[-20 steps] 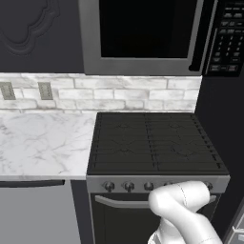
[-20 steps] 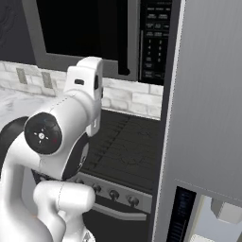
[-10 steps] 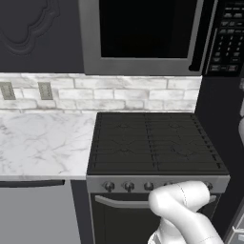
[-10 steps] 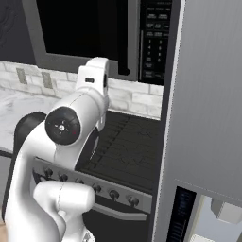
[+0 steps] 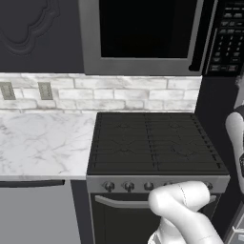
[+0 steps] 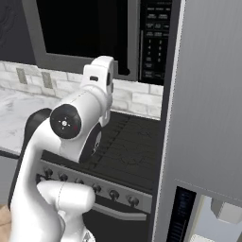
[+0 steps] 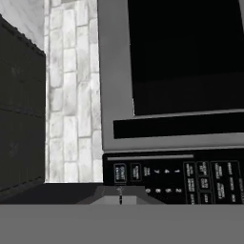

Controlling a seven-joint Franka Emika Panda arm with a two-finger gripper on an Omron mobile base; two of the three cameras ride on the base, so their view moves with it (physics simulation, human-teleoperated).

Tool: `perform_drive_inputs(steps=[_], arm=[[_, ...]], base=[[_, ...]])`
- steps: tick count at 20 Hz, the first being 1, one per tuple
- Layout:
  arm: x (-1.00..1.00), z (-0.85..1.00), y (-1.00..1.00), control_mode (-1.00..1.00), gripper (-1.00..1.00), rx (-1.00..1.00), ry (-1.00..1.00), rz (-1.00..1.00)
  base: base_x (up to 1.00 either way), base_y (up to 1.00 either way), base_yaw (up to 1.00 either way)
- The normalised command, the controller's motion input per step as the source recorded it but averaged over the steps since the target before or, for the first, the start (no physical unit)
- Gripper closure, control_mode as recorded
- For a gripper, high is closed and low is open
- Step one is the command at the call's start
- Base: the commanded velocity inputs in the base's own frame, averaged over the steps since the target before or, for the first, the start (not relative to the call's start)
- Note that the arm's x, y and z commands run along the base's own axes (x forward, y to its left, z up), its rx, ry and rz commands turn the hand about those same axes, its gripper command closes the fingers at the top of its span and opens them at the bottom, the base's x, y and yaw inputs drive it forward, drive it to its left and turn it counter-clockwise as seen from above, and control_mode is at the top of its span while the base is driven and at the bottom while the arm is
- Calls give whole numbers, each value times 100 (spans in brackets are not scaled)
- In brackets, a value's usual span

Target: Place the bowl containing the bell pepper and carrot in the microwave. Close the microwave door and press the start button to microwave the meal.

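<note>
Grey metal frames the microwave door [image 5: 143, 35], which sits shut above the black stove [image 5: 155, 143], its dark window hiding anything inside. Pale markings cover the black button panel [image 5: 230, 38] at the microwave's [image 6: 94, 35] right side, but most are too blurred to read in any view. The gripper [image 7: 120, 196] is closed with nothing between its tips, pointed toward the button panel in the hand view; whether it touches a button cannot be told. White marble counter [image 5: 43, 145] lies left of the stove, and a tall grey fridge [image 6: 208, 108] stands at the right.
</note>
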Motion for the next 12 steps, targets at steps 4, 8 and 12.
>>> perform_drive_inputs(steps=[4,8,12], arm=[[30,0,-29,-100,100,1,0,-7],[21,0,-36,-100,100,3,0,-5],[25,0,-8,-100,100,1,0,-1]], base=[[0,0,0],[0,0,0],[0,0,0]])
